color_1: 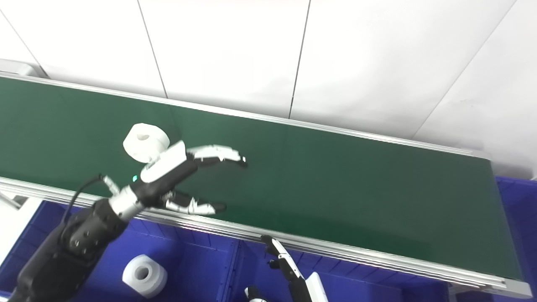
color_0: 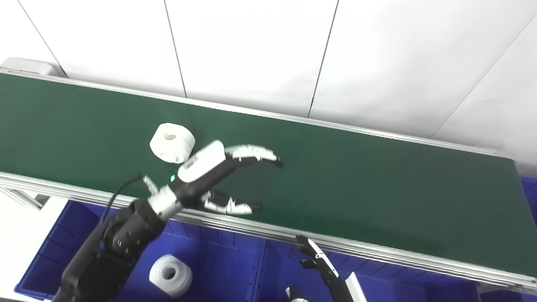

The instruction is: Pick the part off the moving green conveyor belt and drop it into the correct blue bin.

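— From my console the conveyor belt (color_0: 356, 184) looks like matt, dark green rubbery sheet, edged with a brushed metal rail (color_0: 377, 253).

— I see the white part (color_0: 172, 142) as smooth matt plastic. The blue bin (color_0: 226, 268) looks like slightly glossy plastic.

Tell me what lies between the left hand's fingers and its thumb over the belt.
Nothing but bare green belt lies between the left hand's fingers and thumb, clearest in the left eye view. The white part sits behind the hand, outside that gap.

A white panelled wall (color_0: 251, 50) with thin dark seams rises behind, pale floor (color_0: 16, 235) at lower left.
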Motion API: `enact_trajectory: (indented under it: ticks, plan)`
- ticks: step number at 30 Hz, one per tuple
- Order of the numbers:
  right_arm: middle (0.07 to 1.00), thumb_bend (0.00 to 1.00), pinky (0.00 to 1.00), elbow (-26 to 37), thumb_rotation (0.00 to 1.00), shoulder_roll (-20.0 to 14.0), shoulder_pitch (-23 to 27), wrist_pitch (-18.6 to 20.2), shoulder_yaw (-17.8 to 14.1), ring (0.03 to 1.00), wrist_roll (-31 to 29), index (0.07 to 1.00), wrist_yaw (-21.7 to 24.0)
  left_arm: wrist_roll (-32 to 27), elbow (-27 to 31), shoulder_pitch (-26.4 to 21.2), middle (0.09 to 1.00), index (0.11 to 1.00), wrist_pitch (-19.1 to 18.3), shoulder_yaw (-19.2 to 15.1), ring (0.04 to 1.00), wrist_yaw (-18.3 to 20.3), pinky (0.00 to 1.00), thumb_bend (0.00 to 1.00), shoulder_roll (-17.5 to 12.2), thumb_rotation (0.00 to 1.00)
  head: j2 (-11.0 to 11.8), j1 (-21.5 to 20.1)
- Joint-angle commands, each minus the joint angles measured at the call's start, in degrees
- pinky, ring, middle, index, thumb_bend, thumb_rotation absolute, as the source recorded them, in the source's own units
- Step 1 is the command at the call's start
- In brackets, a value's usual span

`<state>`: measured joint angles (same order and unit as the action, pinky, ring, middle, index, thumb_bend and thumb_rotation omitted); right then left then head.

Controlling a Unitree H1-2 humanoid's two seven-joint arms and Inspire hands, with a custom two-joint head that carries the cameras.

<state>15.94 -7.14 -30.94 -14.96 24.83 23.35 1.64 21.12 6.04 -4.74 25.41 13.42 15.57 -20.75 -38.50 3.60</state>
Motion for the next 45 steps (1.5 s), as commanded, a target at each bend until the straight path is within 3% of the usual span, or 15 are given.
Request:
enact_trajectory:
  ticks: [1, 8, 14, 17, 22, 32, 45]
  plan:
    - [0.931, 0.28, 0.8, 0.7, 0.6, 0.0, -0.6, -4.0, 0.0, 0.883, -0.4, 0.909, -0.9, 1.0, -0.2, -3.7, 0.82, 0.777, 1.4, -0.1, 0.813, -1.9, 0.76, 0.52, -0.3, 0.08, 0.1, 0.0]
    - [0.928, 0.3, 0.8, 0.4, 0.63, 0.0, -1.1, -4.8, -0.2, 0.881, 0.0, 0.908, -1.1, 3.0, -2.2, -8.7, 0.833, 0.784, 0.9, 0.3, 0.799, -0.9, 0.75, 0.63, -0.4, 0.31, 0.2, 0.2]
    - [0.93, 0.3, 0.79, 0.5, 0.65, -0.1, -1.3, -4.7, 0.1, 0.882, 0.6, 0.909, -1.4, 8.2, -3.4, -12.0, 0.827, 0.777, -3.0, 1.3, 0.792, 2.3, 0.77, 0.71, -1.8, 0.13, 0.1, 0.0]
    - [0.93, 0.3, 0.79, 0.5, 0.65, -0.1, -1.4, -4.9, 0.0, 0.882, 0.7, 0.91, -1.3, 9.3, -4.8, -13.6, 0.823, 0.782, -4.6, 2.0, 0.797, 3.4, 0.77, 0.74, -2.6, 0.11, 0.1, -0.1]
    - [0.933, 0.3, 0.8, 0.7, 0.66, 0.0, -1.7, -4.6, -0.2, 0.885, 0.8, 0.912, -1.1, 9.8, -6.1, -15.0, 0.843, 0.818, -4.6, 1.8, 0.814, 2.8, 0.79, 0.76, -3.2, 0.19, -0.1, 0.2]
    - [0.936, 0.3, 0.81, 0.8, 0.67, -0.4, -1.8, -4.7, 0.0, 0.89, 0.7, 0.915, -1.4, 8.5, -4.0, -15.1, 0.864, 0.835, -7.0, 0.0, 0.85, 4.2, 0.83, 0.79, -3.8, 0.23, -0.5, 0.6]
    - [0.939, 0.28, 0.82, 1.6, 0.66, -0.4, -1.9, -4.4, -0.3, 0.893, 0.4, 0.921, -0.7, 7.7, -3.6, -15.3, 0.873, 0.85, -8.3, 0.2, 0.856, 5.3, 0.83, 0.8, -4.2, 0.26, -1.0, 0.5]
